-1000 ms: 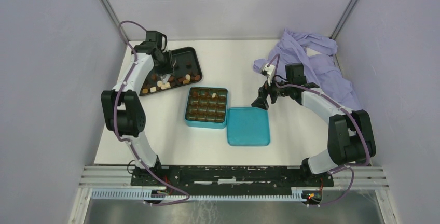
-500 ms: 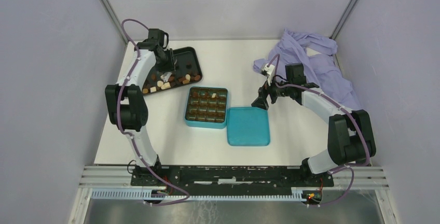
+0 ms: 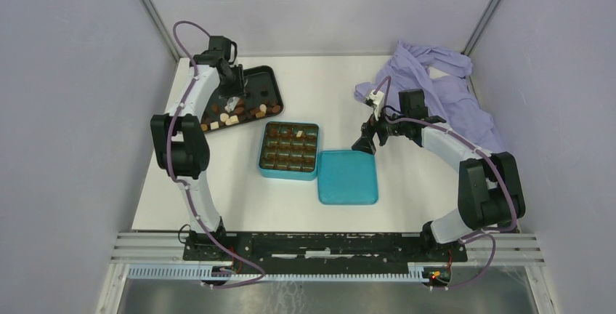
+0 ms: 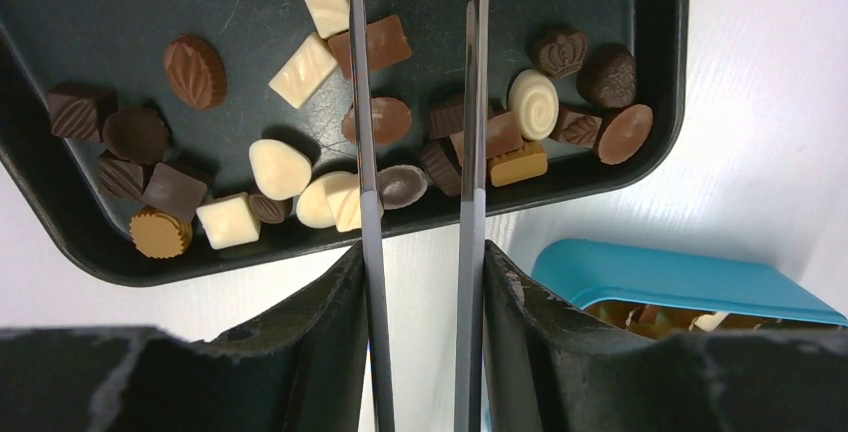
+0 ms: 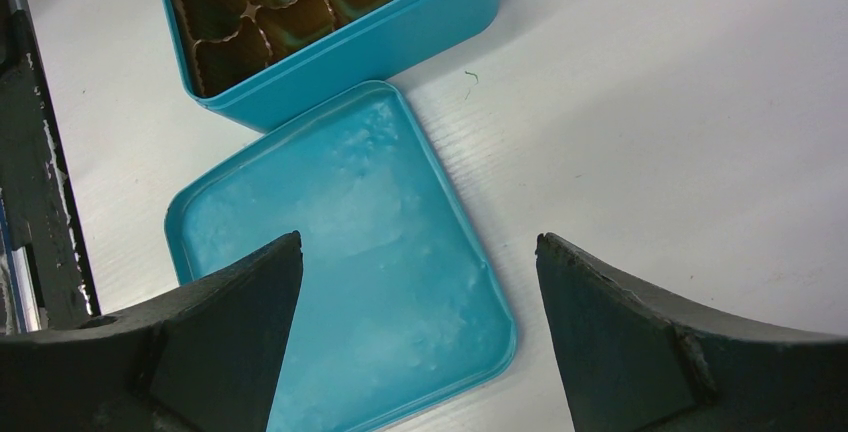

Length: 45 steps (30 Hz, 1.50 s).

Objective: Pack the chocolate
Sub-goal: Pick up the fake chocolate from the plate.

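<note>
Several pieces of chocolate (image 4: 280,167), dark, tan and cream-white, lie loose in a black tray (image 4: 100,2) at the table's far left (image 3: 258,78). My left gripper (image 4: 420,252) hangs over the tray's near edge (image 3: 234,97), partly open around thin metal tongs (image 4: 365,102). The tong blades stand slightly apart over a brown oval piece (image 4: 388,117); their tips are out of view. The teal box (image 3: 289,174) with its brown grid insert sits mid-table, a white piece (image 3: 299,134) in one cell. My right gripper (image 5: 420,242) is open and empty above the teal lid (image 5: 340,252).
The teal lid (image 3: 347,176) lies flat just right of the box, touching its corner. A crumpled purple cloth (image 3: 443,81) fills the far right corner behind the right arm. Grey walls enclose the table on three sides.
The left arm's elbow has swung right and its wrist has shifted slightly toward the far side of the tray. The right arm has not moved.
</note>
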Each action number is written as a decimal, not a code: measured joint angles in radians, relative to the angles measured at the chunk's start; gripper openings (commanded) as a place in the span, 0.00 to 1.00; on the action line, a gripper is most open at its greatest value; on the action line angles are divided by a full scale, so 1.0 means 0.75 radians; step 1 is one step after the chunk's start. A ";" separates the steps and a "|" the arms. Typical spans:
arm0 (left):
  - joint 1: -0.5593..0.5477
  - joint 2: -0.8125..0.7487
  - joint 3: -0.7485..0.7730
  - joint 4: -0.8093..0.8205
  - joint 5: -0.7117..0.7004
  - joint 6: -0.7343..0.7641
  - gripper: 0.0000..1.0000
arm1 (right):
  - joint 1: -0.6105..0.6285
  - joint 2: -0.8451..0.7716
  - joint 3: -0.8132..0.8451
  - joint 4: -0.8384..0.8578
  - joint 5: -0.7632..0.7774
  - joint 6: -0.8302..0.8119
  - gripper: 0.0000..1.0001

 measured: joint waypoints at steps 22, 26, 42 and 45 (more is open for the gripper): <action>0.000 0.069 0.016 -0.040 -0.016 0.061 0.45 | 0.000 0.000 -0.001 0.000 -0.001 0.001 0.93; 0.000 0.069 0.018 -0.040 -0.014 0.066 0.32 | 0.000 0.000 0.000 0.000 0.000 0.001 0.93; 0.000 0.031 0.033 -0.051 0.004 0.064 0.02 | 0.000 0.000 0.000 0.001 -0.001 0.001 0.93; 0.000 -0.036 0.014 -0.051 0.037 0.063 0.02 | 0.000 0.000 -0.001 0.001 -0.001 0.001 0.92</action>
